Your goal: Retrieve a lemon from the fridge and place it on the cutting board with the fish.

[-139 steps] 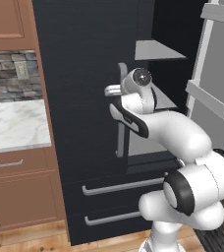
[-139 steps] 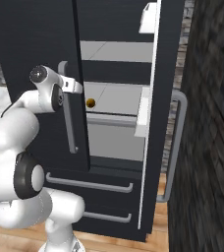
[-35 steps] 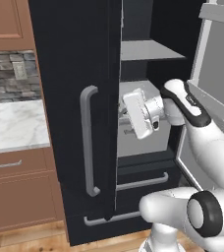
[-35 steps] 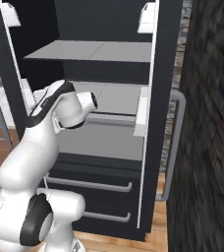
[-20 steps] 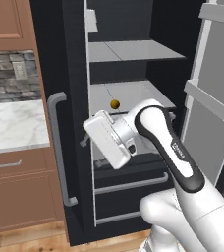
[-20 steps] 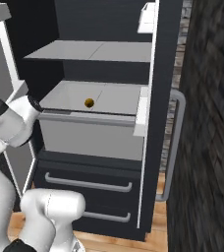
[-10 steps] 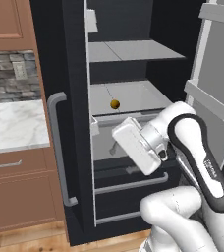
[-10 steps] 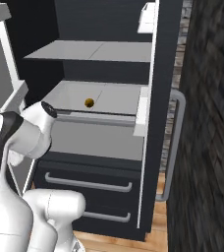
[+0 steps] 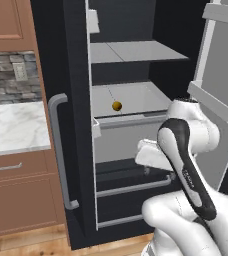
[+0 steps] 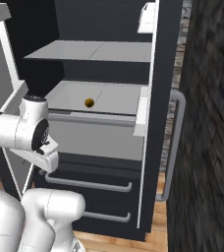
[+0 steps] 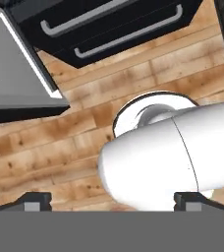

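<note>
With the tall black French-door fridge (image 9: pixel 76 125) open and the small round yellow-orange lemon (image 9: pixel 117 105) lying alone on the grey-white middle shelf (image 9: pixel 136 97), better to lift the wide-open, empty end effector (image 11: pixel 112 202), now aimed at the floor, and approach level above the shelf's front edge.

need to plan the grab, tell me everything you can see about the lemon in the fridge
The lemon is a small round ball, yellow-orange and darker on its underside, smooth and without visible markings. It sits alone on the pale grey lower shelf of the open fridge, a little left of the shelf's middle and back from the front rail. Only the shelf touches it. Another shelf spans above it, leaving open space over the fruit. In the right base view it shows at.
</note>
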Robot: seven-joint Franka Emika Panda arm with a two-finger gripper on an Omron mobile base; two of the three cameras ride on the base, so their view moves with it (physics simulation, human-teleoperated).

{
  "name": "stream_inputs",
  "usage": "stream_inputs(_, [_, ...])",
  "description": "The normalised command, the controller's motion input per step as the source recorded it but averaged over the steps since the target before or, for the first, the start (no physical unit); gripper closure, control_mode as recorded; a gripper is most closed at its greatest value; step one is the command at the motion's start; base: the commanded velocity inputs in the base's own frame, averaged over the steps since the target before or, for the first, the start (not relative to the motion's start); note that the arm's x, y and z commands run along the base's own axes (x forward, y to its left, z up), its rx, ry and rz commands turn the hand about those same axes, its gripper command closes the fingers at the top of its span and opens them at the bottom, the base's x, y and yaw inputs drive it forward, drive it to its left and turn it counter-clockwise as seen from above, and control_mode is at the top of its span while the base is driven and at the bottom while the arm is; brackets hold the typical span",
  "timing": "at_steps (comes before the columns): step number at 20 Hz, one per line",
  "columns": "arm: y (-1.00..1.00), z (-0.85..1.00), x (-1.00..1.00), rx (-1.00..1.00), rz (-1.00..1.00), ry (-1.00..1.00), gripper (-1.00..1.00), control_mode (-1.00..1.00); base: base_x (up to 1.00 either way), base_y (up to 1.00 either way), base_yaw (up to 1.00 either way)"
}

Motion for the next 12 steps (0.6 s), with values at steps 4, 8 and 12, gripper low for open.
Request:
stream_inputs(4, [-0.59, -0.48, 0.41, -0.65, 0.05, 0.21, -1.00, -1.00, 0.00, 0.00, 0.00])
stream_inputs(8, [-0.04, -0.33, 0.12, -0.17, 0.01, 0.11, -1.00, -1.00, 0.00, 0.00, 0.00])
stream_inputs(12, [-0.03, -0.05, 0.00, 0.05, 0.00, 0.13, -1.00, -1.00, 0.00, 0.00, 0.00])
